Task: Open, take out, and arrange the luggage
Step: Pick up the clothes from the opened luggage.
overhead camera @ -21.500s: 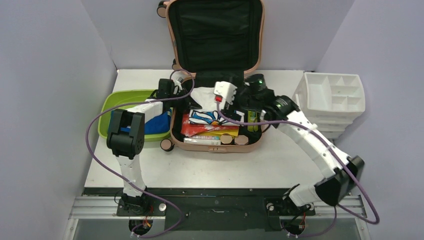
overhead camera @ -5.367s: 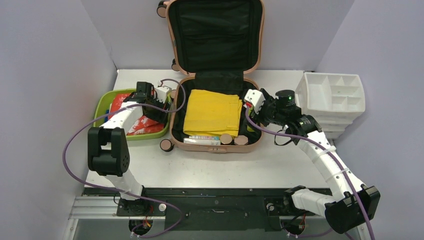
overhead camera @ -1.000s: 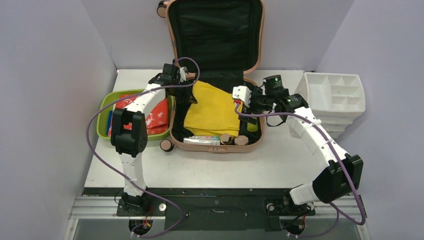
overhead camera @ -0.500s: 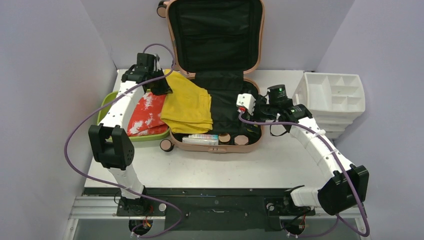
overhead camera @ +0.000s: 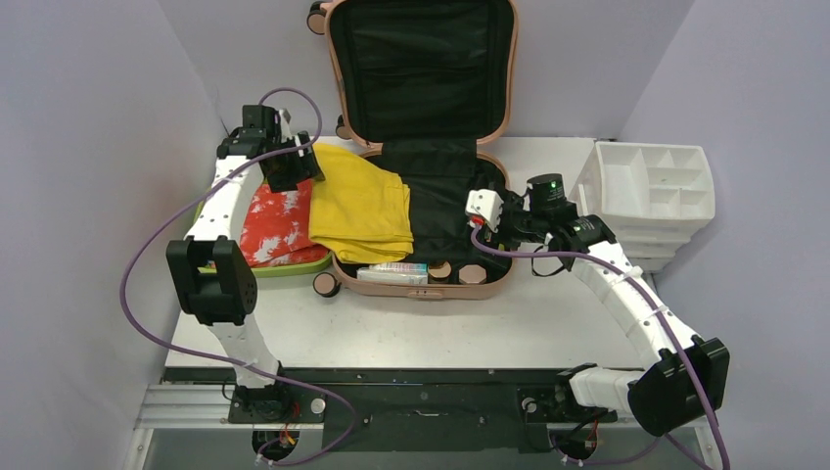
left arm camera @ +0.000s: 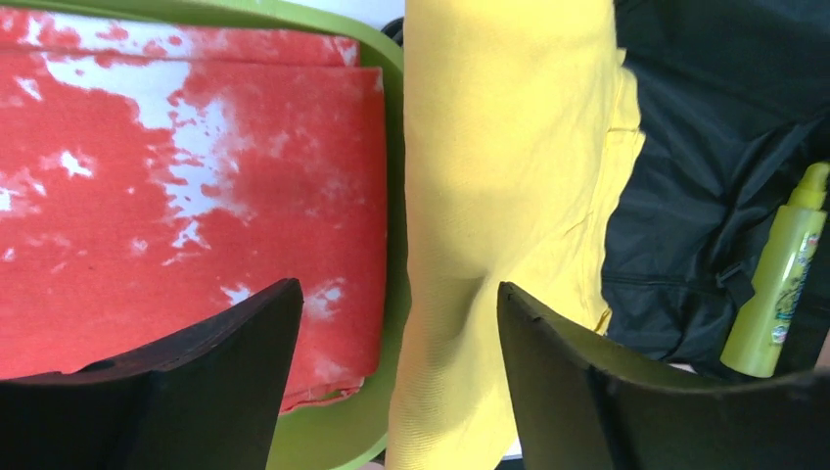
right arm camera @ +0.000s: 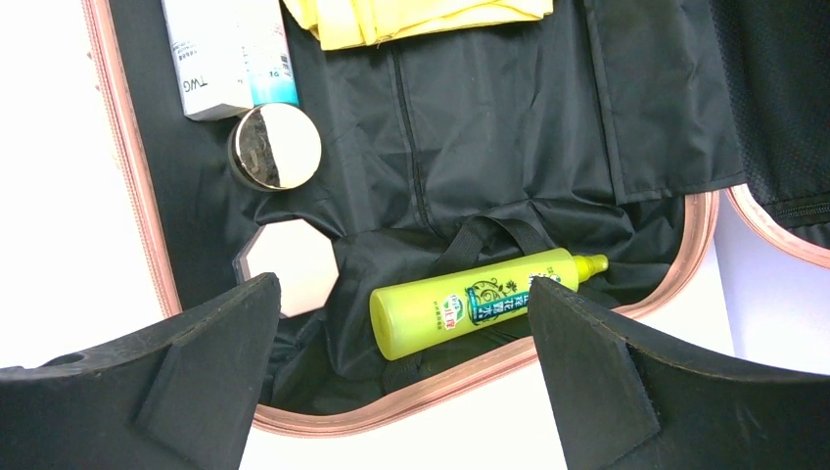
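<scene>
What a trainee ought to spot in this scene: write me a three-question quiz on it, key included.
1. True or false: the yellow cloth lies wholly inside the luggage.
2. Which thing lies right under the right gripper? A) a lime-green bottle B) a blue mug C) a pair of scissors
3. Fill in: the patterned cloth in the green tub is white and ___.

Key: 1 false, it hangs out over the left rim towards the tub. 2 A. 3 red.
</scene>
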`<action>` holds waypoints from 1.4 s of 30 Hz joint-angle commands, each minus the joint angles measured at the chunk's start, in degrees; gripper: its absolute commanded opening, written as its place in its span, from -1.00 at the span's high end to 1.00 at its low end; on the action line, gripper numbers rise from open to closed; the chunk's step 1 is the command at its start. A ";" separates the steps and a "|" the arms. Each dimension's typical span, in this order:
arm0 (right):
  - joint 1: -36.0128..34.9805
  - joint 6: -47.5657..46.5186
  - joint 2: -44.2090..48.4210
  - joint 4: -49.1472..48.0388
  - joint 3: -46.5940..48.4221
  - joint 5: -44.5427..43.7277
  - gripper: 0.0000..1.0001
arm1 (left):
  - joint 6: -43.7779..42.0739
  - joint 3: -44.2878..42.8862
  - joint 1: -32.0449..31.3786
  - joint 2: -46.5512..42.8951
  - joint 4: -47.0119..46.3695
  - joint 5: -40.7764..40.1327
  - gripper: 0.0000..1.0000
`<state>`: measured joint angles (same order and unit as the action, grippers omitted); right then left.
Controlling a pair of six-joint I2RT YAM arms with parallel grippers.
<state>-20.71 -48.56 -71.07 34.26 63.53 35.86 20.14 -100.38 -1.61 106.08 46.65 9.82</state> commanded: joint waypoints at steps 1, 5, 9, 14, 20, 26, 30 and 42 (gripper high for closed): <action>-0.47 0.74 2.11 -2.80 -0.65 1.87 -0.84 | -1.58 2.41 2.27 -2.52 -6.75 6.17 -0.48; -0.52 0.90 2.28 -2.79 -0.77 2.00 -0.84 | -1.21 7.17 5.58 -2.79 -13.81 17.09 -0.61; -0.69 1.11 2.22 -2.93 -0.88 1.96 -0.84 | -0.24 12.15 7.17 -2.41 -20.08 25.57 -0.64; -1.13 1.44 1.75 -3.08 -0.82 1.68 -0.85 | 2.00 16.37 7.08 -2.30 -25.97 31.41 -0.61; -1.44 1.28 1.53 -2.89 -0.73 0.86 -0.84 | 5.28 18.71 6.62 -3.04 -28.92 35.94 -0.40; -1.48 1.27 1.70 -2.98 -0.62 0.86 -0.85 | 3.78 19.71 6.27 -4.25 -25.50 34.04 -0.03; -1.45 1.18 1.94 -3.02 -0.88 0.90 -0.84 | 2.22 19.63 6.18 -5.05 -22.43 31.26 0.39; -1.42 1.05 3.06 -3.41 -1.71 0.67 -0.85 | -1.65 -0.38 9.32 -4.79 -0.65 22.34 1.00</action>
<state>-21.85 -47.46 -70.50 33.08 62.74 35.81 21.52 -89.54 4.43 103.90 37.63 35.75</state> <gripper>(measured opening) 0.922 0.142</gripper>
